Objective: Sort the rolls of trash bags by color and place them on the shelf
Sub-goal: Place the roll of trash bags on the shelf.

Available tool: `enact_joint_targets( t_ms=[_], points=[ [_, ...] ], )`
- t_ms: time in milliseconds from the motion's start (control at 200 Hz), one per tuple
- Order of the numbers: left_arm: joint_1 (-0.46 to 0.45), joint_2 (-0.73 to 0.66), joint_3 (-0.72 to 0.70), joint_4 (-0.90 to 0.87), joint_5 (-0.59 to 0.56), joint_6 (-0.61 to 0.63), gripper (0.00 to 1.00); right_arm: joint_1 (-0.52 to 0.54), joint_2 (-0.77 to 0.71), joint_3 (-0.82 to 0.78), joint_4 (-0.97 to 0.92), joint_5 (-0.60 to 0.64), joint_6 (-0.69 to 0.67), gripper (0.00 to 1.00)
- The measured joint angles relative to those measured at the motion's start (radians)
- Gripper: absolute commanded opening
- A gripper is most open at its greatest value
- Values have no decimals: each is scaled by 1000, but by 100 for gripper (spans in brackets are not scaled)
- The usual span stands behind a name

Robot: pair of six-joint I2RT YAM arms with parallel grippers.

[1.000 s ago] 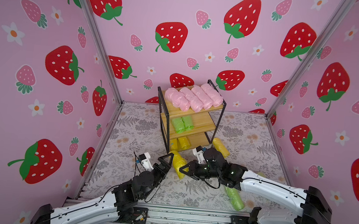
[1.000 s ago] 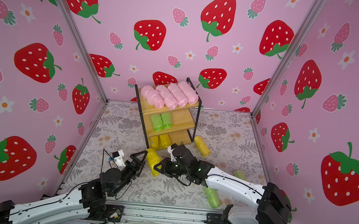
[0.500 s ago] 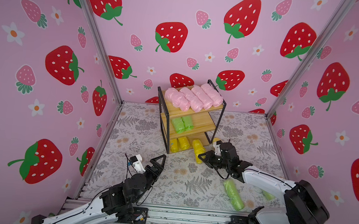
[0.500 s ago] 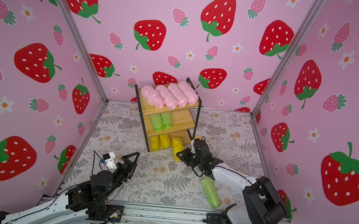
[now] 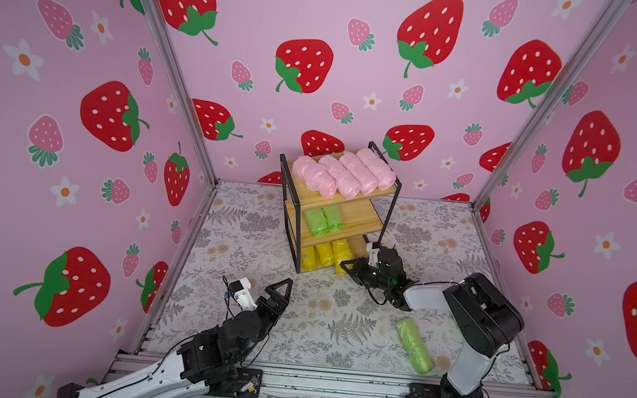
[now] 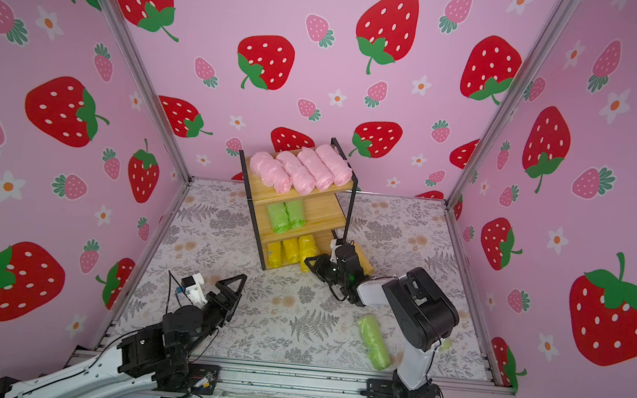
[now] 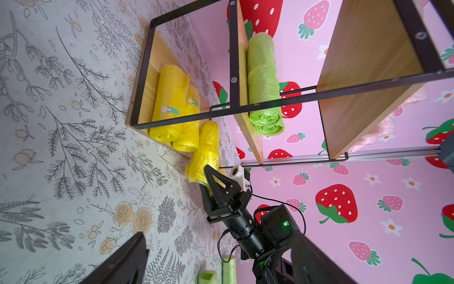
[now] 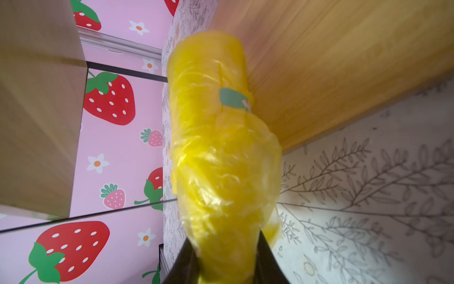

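The right gripper (image 7: 206,176) is clenching a yellow plastic roll's (image 7: 205,147) tail, so its length ahead of the jaws is reaching the black-framed wooden shelf's (image 7: 159,54) bottom board. The left gripper (image 5: 275,295) is gaping, empty.

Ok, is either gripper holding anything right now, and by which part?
The right gripper is shut on a yellow roll, pinching its end farthest from the shelf. The left gripper is open and holds nothing.
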Motion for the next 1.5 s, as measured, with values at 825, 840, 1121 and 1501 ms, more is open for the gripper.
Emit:
enact_joint_targets(
  t_ms=[825,840,1121,1501],
  points=[
    [0,-3,-4,3,0,29,95,-11,110,254,-194,116,-100,74],
    [0,-3,-4,3,0,29,95,-11,105,254,-205,119,-107,75],
    [0,37,-4,23,4,32,96,-5,-4,206,-376,136,-124,76],
    [0,95,32,-5,28,43,98,-40,-277,163,-649,176,-296,99]
  ],
)
